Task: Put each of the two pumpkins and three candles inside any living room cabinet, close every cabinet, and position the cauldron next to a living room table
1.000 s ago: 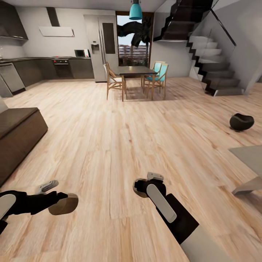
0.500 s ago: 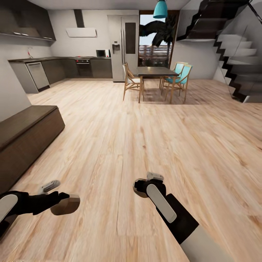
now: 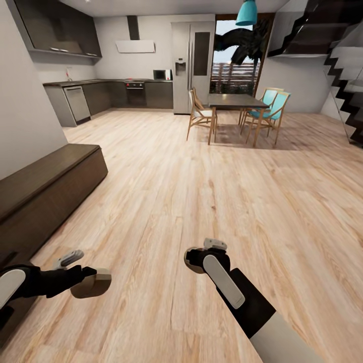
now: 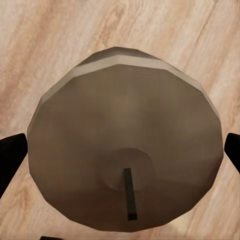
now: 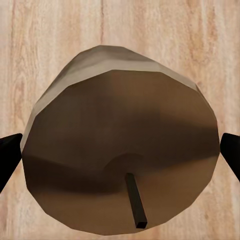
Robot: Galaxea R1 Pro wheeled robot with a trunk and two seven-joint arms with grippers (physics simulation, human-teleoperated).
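My left gripper (image 3: 91,282) is shut on a beige-tan candle (image 3: 97,288), low over the plank floor at the head view's lower left. In the left wrist view the candle (image 4: 125,145) shows its wick end, with black fingertips (image 4: 10,157) at both sides. My right gripper (image 3: 200,258) is shut on a second candle (image 3: 192,261) near the bottom centre. That candle (image 5: 120,155) sits between dark fingertips (image 5: 231,150) in the right wrist view. The long low dark-brown cabinet (image 3: 45,189) runs along the left wall, its fronts closed. Pumpkins, cauldron and coffee table are out of view.
A wide stretch of light wood floor (image 3: 212,191) lies ahead. Beyond it stand a dark dining table (image 3: 236,102) with wooden and teal chairs, a steel fridge (image 3: 192,65), grey-black kitchen units (image 3: 101,96) and a dark staircase (image 3: 343,65) at the right.
The head view has swung left: the black cauldron and grey table corner slid out at the right, and more of the cabinet came in. Both arms keep their candles.
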